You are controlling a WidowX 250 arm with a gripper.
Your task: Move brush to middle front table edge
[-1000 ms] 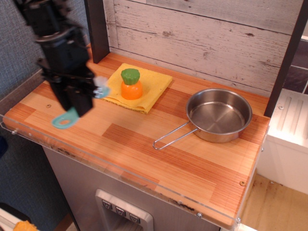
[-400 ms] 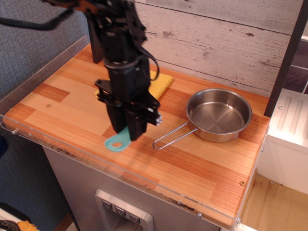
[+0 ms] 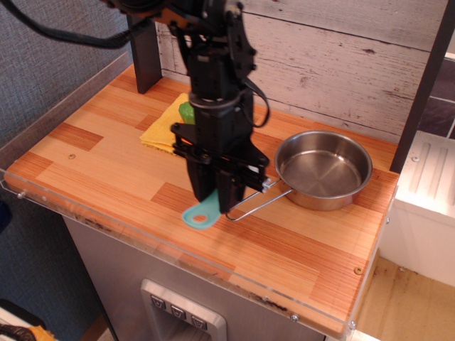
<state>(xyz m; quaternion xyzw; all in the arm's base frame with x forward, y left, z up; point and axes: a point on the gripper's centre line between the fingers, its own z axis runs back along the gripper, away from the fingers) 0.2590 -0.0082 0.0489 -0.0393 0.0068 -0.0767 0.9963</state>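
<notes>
My gripper is shut on the teal brush and holds it low over the wooden table, near the middle of the front edge. Only the brush's flat handle and loop hole show below the fingers; the bristles are hidden behind the gripper. I cannot tell whether the loop end touches the wood. The black arm comes down from the top of the view.
A steel pan sits to the right, its wire handle reaching toward the gripper. A yellow cloth with a partly hidden green-topped toy lies behind the arm. A clear acrylic rim runs along the front edge.
The gripper has carried the brush from the left end of the table rightward to the middle front, and it now stands next to the pan's handle.
</notes>
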